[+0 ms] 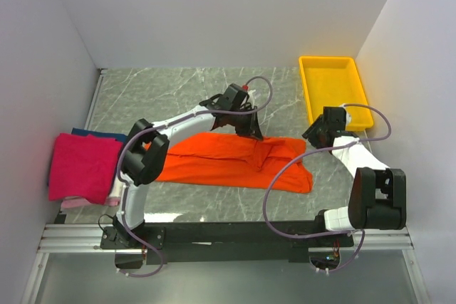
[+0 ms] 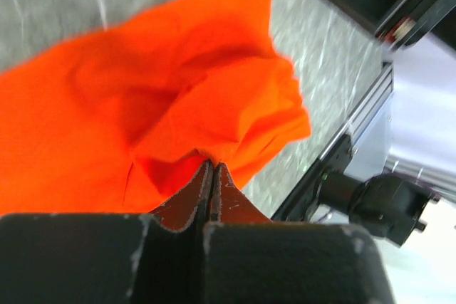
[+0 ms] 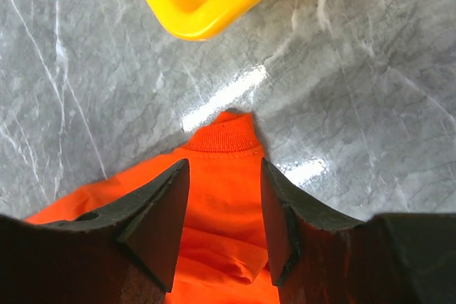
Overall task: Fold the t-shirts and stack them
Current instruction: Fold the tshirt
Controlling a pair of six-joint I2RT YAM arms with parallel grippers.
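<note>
- Two grippers we see: the left gripper point(image 2: 211, 170) clamped shut on a fold of the orange t-shirt point(image 1: 214, 165) — mid-tabletop.
- the right gripper point(image 3: 224, 169) partly open above its collar point(image 3: 222, 133), gripping nothing.

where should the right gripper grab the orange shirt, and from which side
Probably the ribbed collar of the orange shirt, coming straight down from above: it lies flat on the table, pointing toward the yellow tray, and sits just ahead of the open right gripper.
</note>
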